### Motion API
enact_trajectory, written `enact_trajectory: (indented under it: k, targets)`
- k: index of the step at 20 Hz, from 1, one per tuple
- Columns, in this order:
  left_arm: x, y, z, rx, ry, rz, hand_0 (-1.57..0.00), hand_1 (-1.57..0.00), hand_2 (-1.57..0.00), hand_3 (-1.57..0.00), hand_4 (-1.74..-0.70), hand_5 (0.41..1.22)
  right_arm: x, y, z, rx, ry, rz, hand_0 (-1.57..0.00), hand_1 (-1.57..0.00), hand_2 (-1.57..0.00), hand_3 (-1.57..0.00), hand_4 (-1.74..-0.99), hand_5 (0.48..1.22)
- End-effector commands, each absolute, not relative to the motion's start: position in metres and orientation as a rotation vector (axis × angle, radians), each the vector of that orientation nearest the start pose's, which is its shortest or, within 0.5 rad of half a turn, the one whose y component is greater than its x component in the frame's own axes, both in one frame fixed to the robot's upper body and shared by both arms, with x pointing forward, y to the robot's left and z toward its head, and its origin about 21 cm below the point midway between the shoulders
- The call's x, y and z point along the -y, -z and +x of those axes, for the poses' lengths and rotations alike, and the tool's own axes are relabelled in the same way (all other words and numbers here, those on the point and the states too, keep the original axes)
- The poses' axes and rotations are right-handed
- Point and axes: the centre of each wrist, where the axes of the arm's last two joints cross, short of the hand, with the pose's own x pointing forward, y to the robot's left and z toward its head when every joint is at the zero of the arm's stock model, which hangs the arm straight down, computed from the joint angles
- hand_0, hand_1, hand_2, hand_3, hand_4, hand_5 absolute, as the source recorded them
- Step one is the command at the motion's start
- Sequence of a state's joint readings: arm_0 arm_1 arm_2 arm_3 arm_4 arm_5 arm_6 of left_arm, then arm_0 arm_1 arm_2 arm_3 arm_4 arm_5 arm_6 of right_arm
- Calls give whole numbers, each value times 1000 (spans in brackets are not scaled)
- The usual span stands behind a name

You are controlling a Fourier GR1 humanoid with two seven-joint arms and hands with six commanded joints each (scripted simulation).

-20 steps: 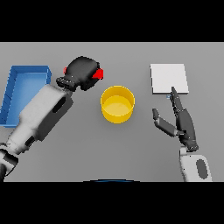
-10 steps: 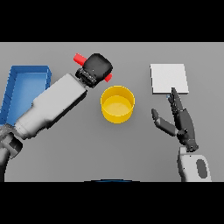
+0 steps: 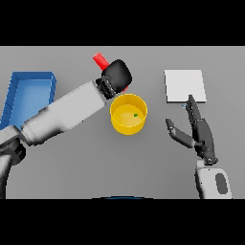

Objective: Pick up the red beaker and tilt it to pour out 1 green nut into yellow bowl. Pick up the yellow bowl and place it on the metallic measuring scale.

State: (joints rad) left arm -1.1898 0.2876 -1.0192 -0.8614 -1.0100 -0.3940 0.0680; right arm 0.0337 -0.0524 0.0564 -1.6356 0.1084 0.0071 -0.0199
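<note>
While tilted above the yellow bowl (image 3: pixel 128 115), red beaker (image 3: pixel 100 60) clamped in left robot hand (image 3: pixel 117 75), green nut (image 3: pixel 136 114) lying inside bowl, right robot hand (image 3: pixel 198 131) idle with straight fingers near metallic scale (image 3: pixel 185 85), blue tray (image 3: pixel 26 93) on tabletop (image 3: pixel 95 162) at left.

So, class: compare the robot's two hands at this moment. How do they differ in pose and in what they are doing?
The left hand is curled round the red beaker, held tilted above the yellow bowl; the right hand holds nothing, its fingers straight. The left hand is beside the bowl's far rim; the right hand is near the white scale, apart from the bowl. Both are dark hands on white and grey arms.
</note>
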Motion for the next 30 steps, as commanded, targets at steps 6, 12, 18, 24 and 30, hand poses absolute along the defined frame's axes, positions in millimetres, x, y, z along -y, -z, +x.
enact_trajectory:
  k: [6, 12, 18, 24, 30]
  targets:
    - [-28, -121, 392, -906, -2781, -1397, -1571, -1571, -1571, -1558, -1740, 1221, 230, -6, 237, 1614, -168, -104, 1, 1, 1, 1, -1290, 607]
    - [-16, -124, 393, -731, -2719, -1426, -1571, -1571, -1571, -1568, -1741, 1221, 232, -6, 242, 1620, -188, -130, 1, 1, 1, 1, -1274, 592]
    - [-13, -134, 396, -696, -2661, -1458, -1571, -1571, -1571, -1570, -1740, 1221, 230, -3, 237, 1616, -192, -120, 1, 1, 1, 1, -1235, 584]
    - [-15, -196, 417, -865, -2518, -1634, -1571, -1269, -1251, -1571, -1644, 1189, 227, -5, 240, 1651, -187, -102, 1, 1, 1, 1, -1222, 609]
    - [-51, -320, 447, -1127, -2384, -2045, -1571, -1492, -1487, -1424, -1553, 1213, 227, -10, 242, 1654, -189, -77, 1, 1, 1, 1, -1266, 639]
